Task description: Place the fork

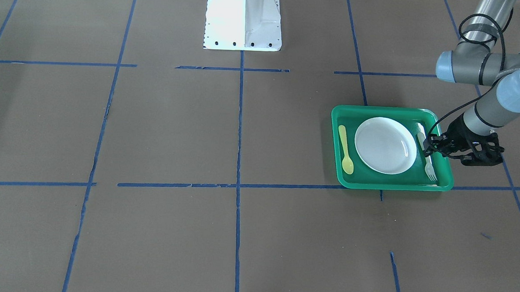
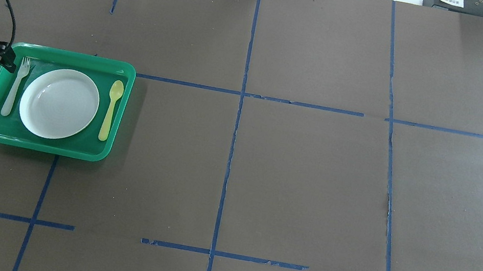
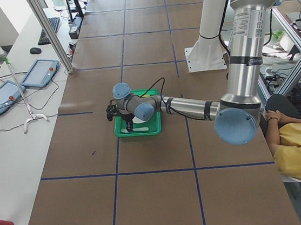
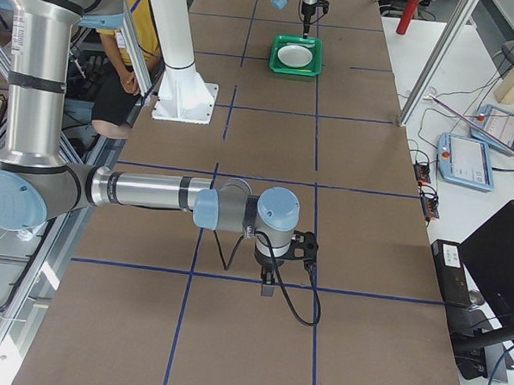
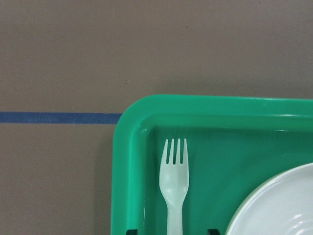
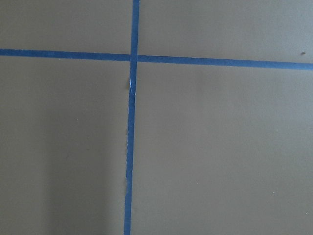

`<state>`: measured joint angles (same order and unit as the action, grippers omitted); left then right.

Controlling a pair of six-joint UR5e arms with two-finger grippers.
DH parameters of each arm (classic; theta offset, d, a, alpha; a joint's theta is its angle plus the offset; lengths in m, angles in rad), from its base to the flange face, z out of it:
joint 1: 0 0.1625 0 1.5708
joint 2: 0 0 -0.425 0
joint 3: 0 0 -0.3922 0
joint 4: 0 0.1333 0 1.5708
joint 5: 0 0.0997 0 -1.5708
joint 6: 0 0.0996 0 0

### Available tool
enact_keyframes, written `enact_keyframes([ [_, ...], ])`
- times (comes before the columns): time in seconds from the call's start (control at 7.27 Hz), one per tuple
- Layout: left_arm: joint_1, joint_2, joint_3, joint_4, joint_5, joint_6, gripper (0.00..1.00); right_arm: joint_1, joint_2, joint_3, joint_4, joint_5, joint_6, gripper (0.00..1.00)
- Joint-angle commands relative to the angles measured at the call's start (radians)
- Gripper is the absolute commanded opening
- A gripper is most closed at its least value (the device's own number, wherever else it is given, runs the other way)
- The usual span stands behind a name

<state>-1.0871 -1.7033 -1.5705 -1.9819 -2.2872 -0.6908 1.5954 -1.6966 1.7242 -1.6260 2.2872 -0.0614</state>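
**One slim, whitish translucent plastic fork lying in a tray under a spread left gripper**

One shallow green rectangular plastic tray is sitting on the brown paper-covered table, on the robot's left side. Three things are lying in it. The fork is lying flat along the tray's outer left side, with its tines pointing away from the robot. A round white plate is sitting in the middle, just beside the fork. A yellow plastic spoon is lying on the plate's other side, with its bowl pointing the same way as the tines.

The left gripper is hanging over the fork's handle with its fingers spread. In the left wrist view the two dark tips are showing at the bottom edge, one on each side of the handle and clear of it, so it is gripping nothing.

The right gripper is hanging over bare table, well apart from the tray, above crossing strips of blue tape. Whether its fingers are spread or together cannot be told.
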Motion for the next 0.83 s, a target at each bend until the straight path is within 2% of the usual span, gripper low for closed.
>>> enact_keyframes([
  [0.0, -0.158, 0.093, -0.046, 0.009, -0.063, 0.243, 0.58, 0.000, 0.000, 0.000, 0.000, 0.000, 0.000, 1.00],
  [0.14, -0.239, 0.140, -0.046, 0.014, -0.063, 0.396, 0.58, 0.000, 0.000, 0.000, 0.000, 0.000, 0.000, 1.00],
  [0.28, -0.316, 0.157, -0.045, 0.094, -0.063, 0.531, 0.58, 0.000, 0.000, 0.000, 0.000, 0.000, 0.000, 1.00],
  [0.41, -0.380, 0.145, -0.045, 0.241, -0.060, 0.660, 0.58, 0.000, 0.000, 0.000, 0.000, 0.000, 0.000, 1.00],
  [0.69, -0.520, 0.125, -0.037, 0.383, -0.057, 0.853, 0.77, 0.000, 0.000, 0.000, 0.000, 0.000, 0.000, 1.00],
])
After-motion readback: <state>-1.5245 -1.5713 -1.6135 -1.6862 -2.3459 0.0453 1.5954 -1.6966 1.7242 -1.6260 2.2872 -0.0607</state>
